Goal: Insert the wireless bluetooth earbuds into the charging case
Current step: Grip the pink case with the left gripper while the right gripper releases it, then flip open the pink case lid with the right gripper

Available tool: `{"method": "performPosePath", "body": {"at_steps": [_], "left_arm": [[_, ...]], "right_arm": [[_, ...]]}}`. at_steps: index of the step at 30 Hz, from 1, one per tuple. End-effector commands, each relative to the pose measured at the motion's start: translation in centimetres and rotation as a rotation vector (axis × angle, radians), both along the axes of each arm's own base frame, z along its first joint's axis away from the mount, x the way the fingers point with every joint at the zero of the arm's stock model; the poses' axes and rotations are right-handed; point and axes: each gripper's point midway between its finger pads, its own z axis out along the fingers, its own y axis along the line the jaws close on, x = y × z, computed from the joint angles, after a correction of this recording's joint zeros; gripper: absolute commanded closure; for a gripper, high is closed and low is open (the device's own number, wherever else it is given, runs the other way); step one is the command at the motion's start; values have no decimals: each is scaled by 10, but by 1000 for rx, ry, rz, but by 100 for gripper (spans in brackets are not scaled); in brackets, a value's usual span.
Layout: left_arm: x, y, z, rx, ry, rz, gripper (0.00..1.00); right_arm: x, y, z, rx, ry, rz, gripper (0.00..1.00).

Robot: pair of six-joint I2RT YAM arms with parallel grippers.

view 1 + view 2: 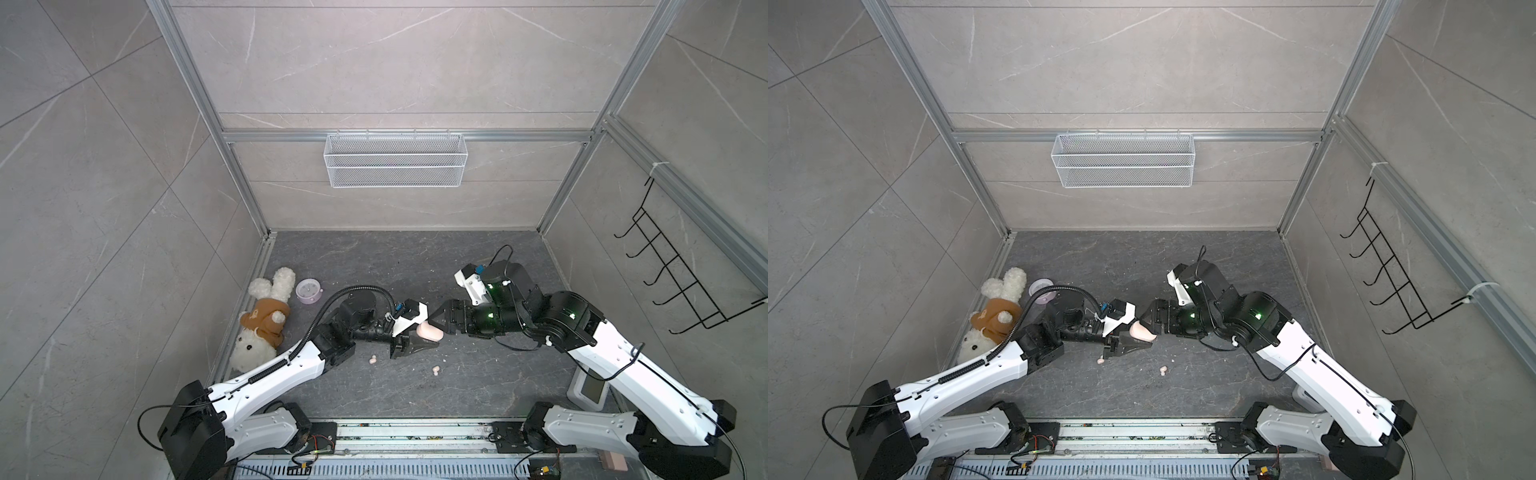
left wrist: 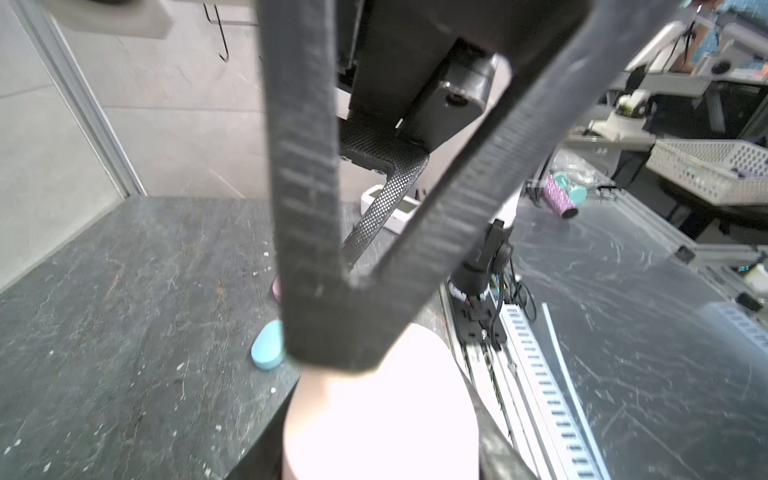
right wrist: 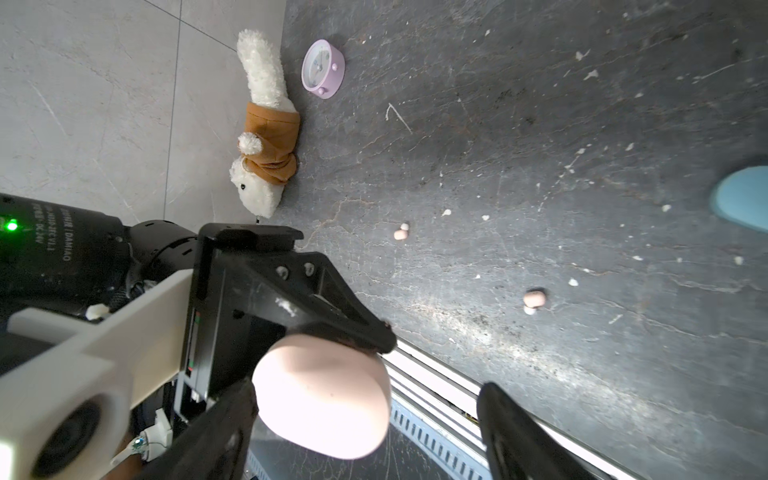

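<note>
A plush rabbit (image 1: 262, 320) in a brown hoodie is laid at nine o'clock on the dark tabletop (image 1: 415, 266), with a lilac alarm clock (image 1: 308, 291) just beside it at two o'clock. A white wire basket (image 1: 395, 160) is hung at twelve o'clock, a black hook rack (image 1: 681, 282) at three.

1. peach-pink case (image 3: 322, 395) clamped in the left pincer (image 1: 431, 336): smooth matt plastic, faint sheen.
2. that pincer's fingers (image 2: 303, 166): black, matt, finely ridged.
3. slab (image 3: 540, 124) under the pincer: dark veined stone look, dull, scuffed, flecked white.
4. peach-pink earbud (image 3: 534, 299) off the pincer's tips and its twin (image 3: 401, 233) by its wrist: smooth matt plastic.
5. plush rabbit (image 3: 268, 137) far behind the pincer: fluffy white pile, brown cloth hoodie.
</note>
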Motion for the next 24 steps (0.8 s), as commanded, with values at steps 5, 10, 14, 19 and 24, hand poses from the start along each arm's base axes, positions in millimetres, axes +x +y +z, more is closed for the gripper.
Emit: {"method": "performPosePath", "body": {"at_steps": [5,10,14,19,24], "left_arm": [[-5,-1,30,-125,10,-25,71],[-8,-4,32,-132,25,-60,73],[-8,-4,30,-128,24,-55,73],[-7,-3,27,-121,27,-53,74],[-8,-4,26,-117,29,-56,74]], "right_arm": [[-7,-33,29,-131,-195,100,12],[-13,-37,23,-200,-270,204,13],[-16,-30,15,-246,-289,276,14],[-20,-19,13,-293,-340,352,15],[-22,-10,4,-369,-358,407,15]]}}
